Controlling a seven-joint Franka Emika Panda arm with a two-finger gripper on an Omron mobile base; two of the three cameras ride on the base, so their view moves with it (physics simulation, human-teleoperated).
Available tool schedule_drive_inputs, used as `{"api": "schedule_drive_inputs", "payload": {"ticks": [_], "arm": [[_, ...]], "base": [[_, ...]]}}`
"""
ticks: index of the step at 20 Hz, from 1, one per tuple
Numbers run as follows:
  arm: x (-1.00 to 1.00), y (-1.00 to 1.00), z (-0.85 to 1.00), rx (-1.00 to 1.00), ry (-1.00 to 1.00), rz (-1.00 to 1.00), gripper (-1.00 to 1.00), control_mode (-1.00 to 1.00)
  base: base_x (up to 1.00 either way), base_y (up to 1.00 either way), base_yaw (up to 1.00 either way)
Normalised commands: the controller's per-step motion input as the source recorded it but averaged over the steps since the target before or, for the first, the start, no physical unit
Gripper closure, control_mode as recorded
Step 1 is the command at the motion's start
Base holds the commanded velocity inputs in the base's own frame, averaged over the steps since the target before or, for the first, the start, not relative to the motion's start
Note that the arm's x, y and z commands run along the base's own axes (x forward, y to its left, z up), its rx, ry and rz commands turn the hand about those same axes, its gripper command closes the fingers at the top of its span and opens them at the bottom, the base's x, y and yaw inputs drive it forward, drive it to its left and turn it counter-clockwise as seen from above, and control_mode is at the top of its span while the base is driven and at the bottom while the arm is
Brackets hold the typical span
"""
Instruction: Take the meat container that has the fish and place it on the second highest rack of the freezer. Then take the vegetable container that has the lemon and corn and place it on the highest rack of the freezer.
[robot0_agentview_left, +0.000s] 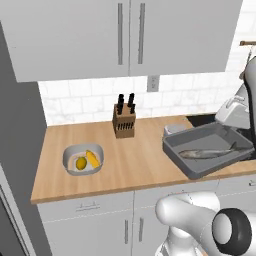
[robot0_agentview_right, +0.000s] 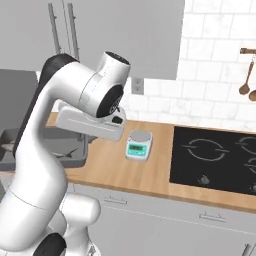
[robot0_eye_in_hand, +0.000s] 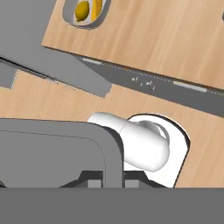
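You see the fish lying lengthwise in the grey tray at the frame's right, tail toward the right edge. The fingers straddle the tray's rim, seemingly gripping it.

**No legible text in any view**

No word, brand, number or sign can be read in these pictures. The one likely carrier is the small kitchen scale on the worktop, just beside the left edge of the black cooktop: its front panel has a pale green display, but whatever stands on it is too small and blurred to make out. The cooktop bears only thin white ring outlines and two small grey marks near its front edge, none of them readable as characters. The wall outlet on the tiled backsplash above the knife block is plain.
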Motion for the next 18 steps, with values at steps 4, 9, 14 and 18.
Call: {"api": "schedule_drive_inputs", "payload": {"ticks": [4, 9, 14, 18], "arm": [[0.00, 0.00, 0.00, 0.00, 0.00, 0.00, 1.00, 1.00], [0.00, 0.00, 0.00, 0.00, 0.00, 0.00, 1.00, 1.00], [0.00, 0.00, 0.00, 0.00, 0.00, 0.00, 1.00, 1.00], [0.00, 0.00, 0.00, 0.00, 0.00, 0.00, 1.00, 1.00]], "base": [[-0.54, 0.25, 0.18], [0.00, 0.82, 0.17], [-0.01, 0.98, 0.13], [-0.40, 1.00, 0.08]]}}
